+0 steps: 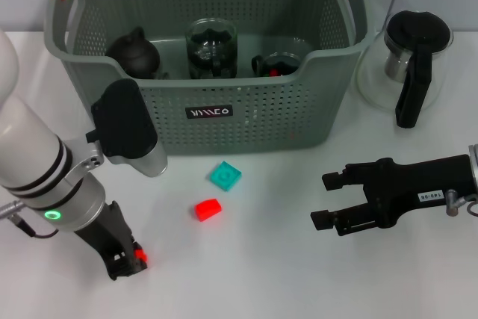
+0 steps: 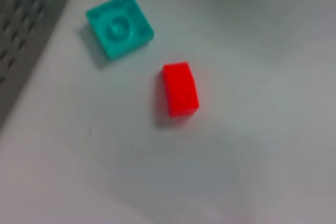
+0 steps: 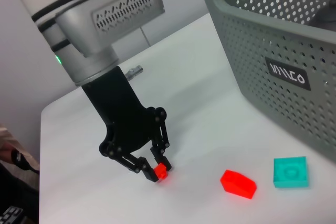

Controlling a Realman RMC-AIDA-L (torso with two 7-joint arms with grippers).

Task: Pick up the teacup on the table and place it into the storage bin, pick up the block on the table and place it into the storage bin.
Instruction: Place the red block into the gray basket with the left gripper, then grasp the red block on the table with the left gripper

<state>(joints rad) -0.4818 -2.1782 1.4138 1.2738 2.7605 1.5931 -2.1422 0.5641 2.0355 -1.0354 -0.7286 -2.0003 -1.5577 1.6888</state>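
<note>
Storage bin (image 1: 246,110) on white table (image 1: 284,274)

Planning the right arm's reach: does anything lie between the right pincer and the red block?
Nothing visible: bare table separates the open right pincer from the red block. The teal block lies aside, nearer the storage bin; the left pincer is opposite.
</note>
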